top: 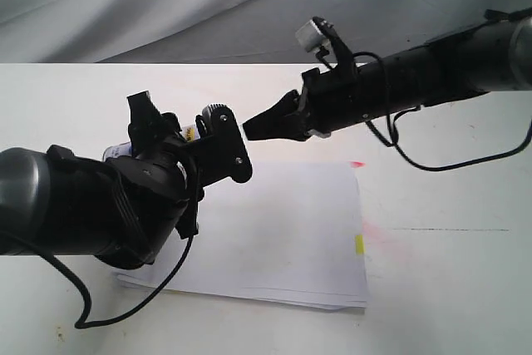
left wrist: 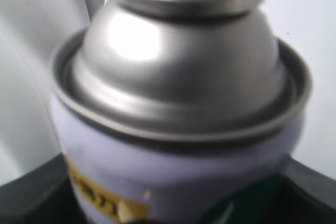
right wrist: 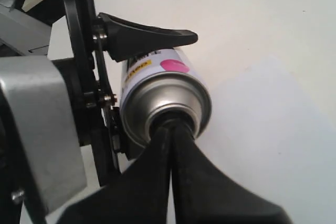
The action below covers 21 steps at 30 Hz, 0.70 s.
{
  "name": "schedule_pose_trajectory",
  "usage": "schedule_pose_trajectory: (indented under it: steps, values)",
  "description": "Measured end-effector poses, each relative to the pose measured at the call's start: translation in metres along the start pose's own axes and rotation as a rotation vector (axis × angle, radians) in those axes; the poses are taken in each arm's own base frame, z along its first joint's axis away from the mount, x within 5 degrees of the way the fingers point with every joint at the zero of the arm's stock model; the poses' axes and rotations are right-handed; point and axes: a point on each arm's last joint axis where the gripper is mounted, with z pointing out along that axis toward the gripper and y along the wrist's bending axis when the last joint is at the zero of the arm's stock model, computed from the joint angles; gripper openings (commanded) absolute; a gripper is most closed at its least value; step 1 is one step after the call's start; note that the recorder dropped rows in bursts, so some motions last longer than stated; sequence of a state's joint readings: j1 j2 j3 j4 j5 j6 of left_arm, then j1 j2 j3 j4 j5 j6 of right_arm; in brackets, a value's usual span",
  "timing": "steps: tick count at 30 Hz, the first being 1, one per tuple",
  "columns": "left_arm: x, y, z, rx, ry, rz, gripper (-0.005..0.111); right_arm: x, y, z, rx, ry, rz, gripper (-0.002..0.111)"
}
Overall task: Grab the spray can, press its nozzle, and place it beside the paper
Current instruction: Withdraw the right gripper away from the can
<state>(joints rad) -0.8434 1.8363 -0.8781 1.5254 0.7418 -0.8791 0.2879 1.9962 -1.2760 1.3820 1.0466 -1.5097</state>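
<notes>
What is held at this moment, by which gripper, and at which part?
The left gripper holds the spray can by its white body, a finger on each side. The right gripper, shut, only touches the can's top.

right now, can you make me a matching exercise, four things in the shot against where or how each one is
1 spray can
2 paper
3 left end effector
4 right end effector

a lying flat on the table
b tips closed at the can's silver top
c held up off the table
d clamped on the can's body

Pairs: 1-c, 2-a, 3-d, 4-b
</notes>
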Motion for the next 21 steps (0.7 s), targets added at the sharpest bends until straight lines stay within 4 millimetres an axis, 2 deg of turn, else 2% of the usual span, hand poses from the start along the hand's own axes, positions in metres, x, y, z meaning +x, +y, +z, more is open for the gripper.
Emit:
schedule_pose_trajectory:
  steps: [1, 3, 4, 16, 21]
  values:
    - [0.000, 0.000, 0.000, -0.002, -0.002, 0.002, 0.000, -0.003, -0.002, -0.017, 0.023, -0.003, -0.001, 0.000]
    - [0.000, 0.000, 0.000, -0.003, -0.004, -0.026, 0.000, -0.006, -0.003, -0.038, 0.059, -0.030, 0.009, 0.000]
    - [0.000, 0.000, 0.000, -0.003, -0.004, -0.036, 0.000, -0.006, -0.003, -0.041, 0.065, -0.031, 0.010, 0.000]
    - [0.000, 0.000, 0.000, -0.003, -0.004, -0.083, 0.000, -0.007, 0.003, -0.047, 0.064, -0.019, 0.018, 0.000]
    - [-0.004, 0.009, -0.004, -0.007, -0.030, -0.193, 0.000, -0.019, 0.022, -0.061, 0.098, -0.001, -0.034, 0.000]
